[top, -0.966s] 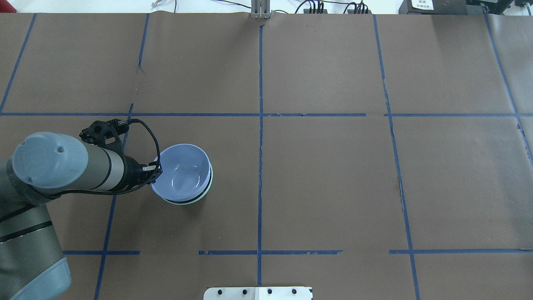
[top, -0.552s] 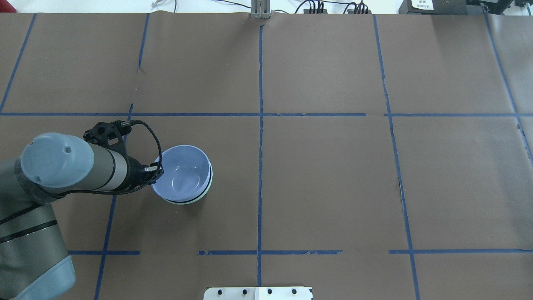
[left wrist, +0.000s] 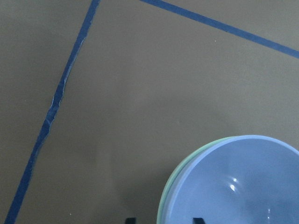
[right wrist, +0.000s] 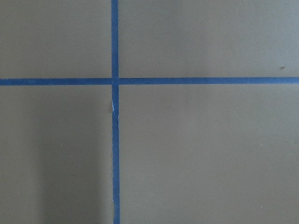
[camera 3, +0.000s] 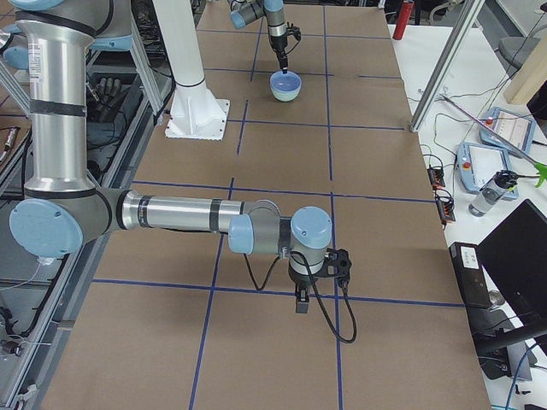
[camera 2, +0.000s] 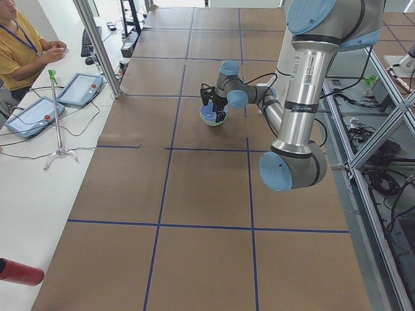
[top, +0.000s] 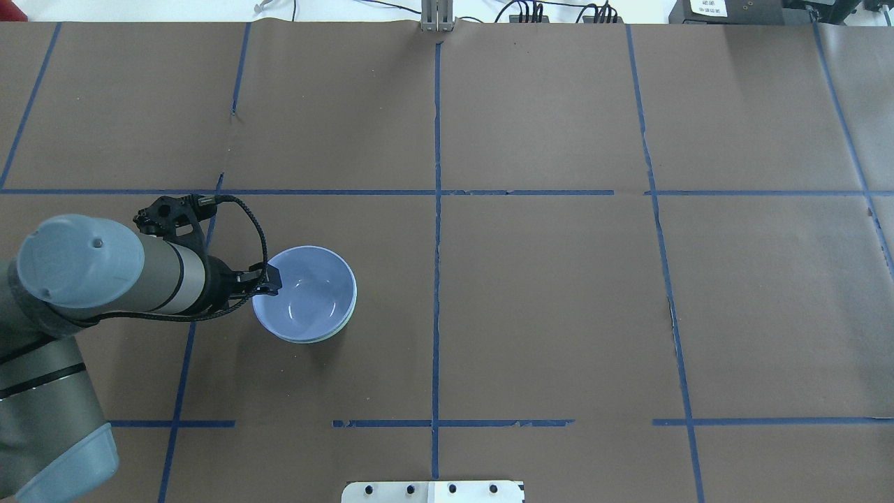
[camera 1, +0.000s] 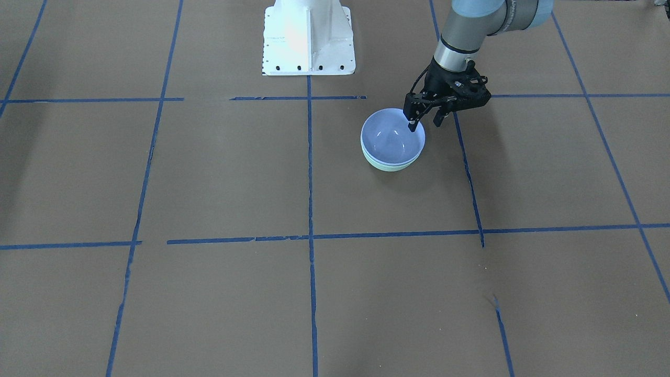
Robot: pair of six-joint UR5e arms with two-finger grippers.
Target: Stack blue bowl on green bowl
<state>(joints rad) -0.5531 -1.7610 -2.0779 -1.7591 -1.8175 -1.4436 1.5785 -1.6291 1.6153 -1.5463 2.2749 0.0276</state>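
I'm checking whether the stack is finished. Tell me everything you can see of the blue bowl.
The blue bowl is round, glossy, plain periwinkle, plastic-looking, empty and upright. It sits nested in the green bowl, whose rim shows as a thin crescent beneath it. The left gripper is open, its fingers straddling the blue rim on the robot's left; whether they touch it is unclear.

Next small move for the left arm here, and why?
Probably lift the left gripper straight up, clear of the rim. The blue bowl sits nested in the green bowl, and the jaws stand open astride the blue rim, so the stack looks done.
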